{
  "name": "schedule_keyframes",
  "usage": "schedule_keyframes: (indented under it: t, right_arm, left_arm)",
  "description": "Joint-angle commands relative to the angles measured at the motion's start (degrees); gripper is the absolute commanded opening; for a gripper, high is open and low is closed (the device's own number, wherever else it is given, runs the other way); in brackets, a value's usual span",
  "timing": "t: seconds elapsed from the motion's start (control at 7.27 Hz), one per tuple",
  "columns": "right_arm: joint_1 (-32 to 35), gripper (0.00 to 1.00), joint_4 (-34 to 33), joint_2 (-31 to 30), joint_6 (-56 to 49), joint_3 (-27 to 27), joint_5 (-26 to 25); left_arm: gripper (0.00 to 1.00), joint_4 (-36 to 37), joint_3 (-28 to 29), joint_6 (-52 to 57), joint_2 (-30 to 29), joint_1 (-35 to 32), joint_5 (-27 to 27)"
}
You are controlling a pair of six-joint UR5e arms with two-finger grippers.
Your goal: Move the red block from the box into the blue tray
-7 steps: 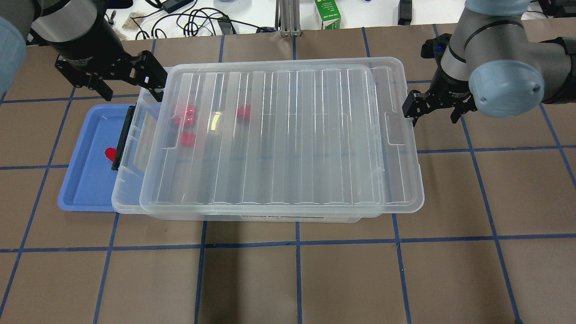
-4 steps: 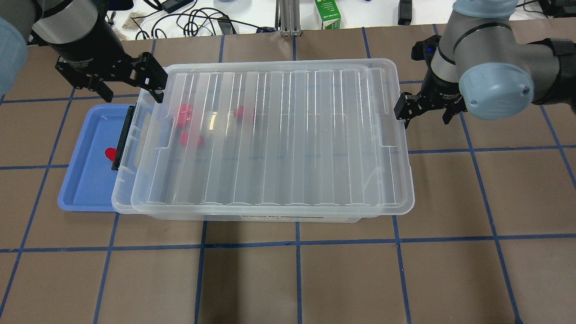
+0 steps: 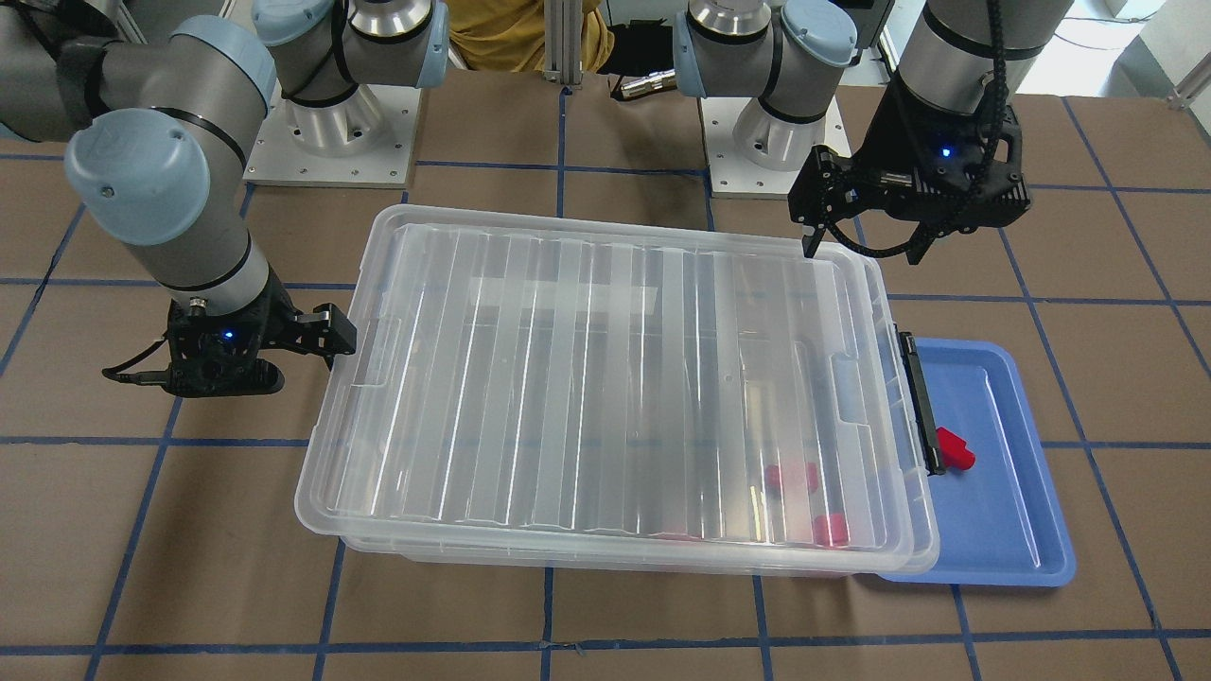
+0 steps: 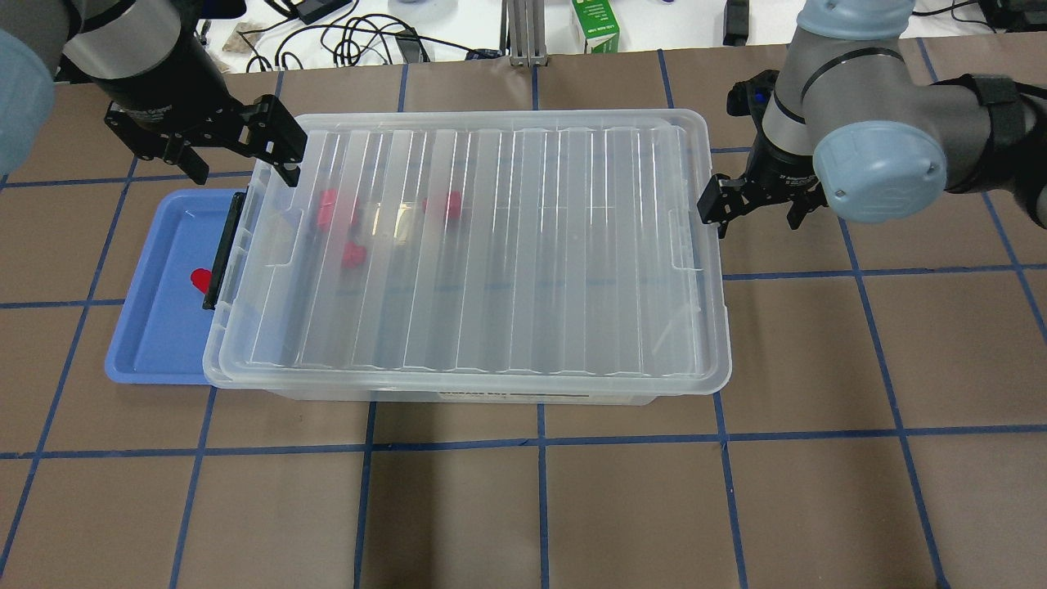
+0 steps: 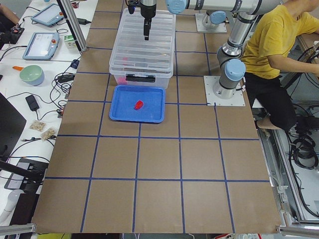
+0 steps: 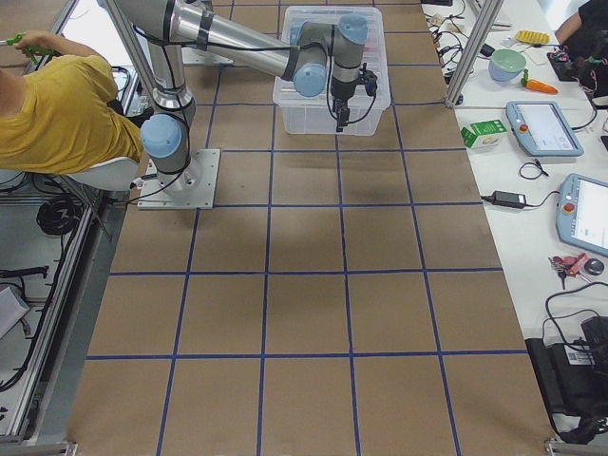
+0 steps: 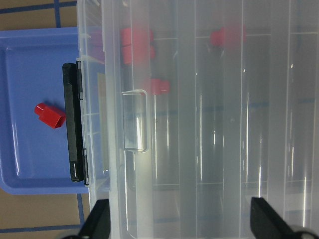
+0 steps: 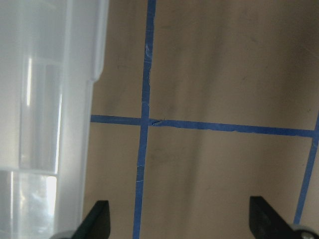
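Right tool spread, empty, beside box end opposite latch; left tool spread over latch end. Push could ram box into blue tray.

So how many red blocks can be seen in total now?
5. One red block lies in the blue tray. Four show blurred through the lid of the box, at its tray end: two close together, one beside them, one farther along. More may be hidden.
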Motion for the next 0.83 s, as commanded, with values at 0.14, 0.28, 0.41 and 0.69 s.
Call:
schedule_keyframes:
  t: [0.14,0.28,0.41,0.69]
  right_arm:
    - [0.24,1.0,-2.04,-0.28,-0.15,-0.94,0.02]
    - [0.24,1.0,-1.87,-0.9,-0.15,-1.29,-0.42]
    - [0.24,1.0,1.0,-3.51,-0.07,-3.12,-0.68]
    - [0.24,1.0,9.87,-7.74,0.28,-6.56,-0.25]
  left_arm:
    - [1.0,0.26,0.67,0.07,-0.16,0.12,0.08]
    - [1.0,0.26,0.67,0.07,-0.16,0.12,-0.09]
    - [1.0,0.26,0.67,0.07,-0.07,0.12,-0.01]
    - [1.0,0.26,0.58,0.07,0.02,0.12,0.0]
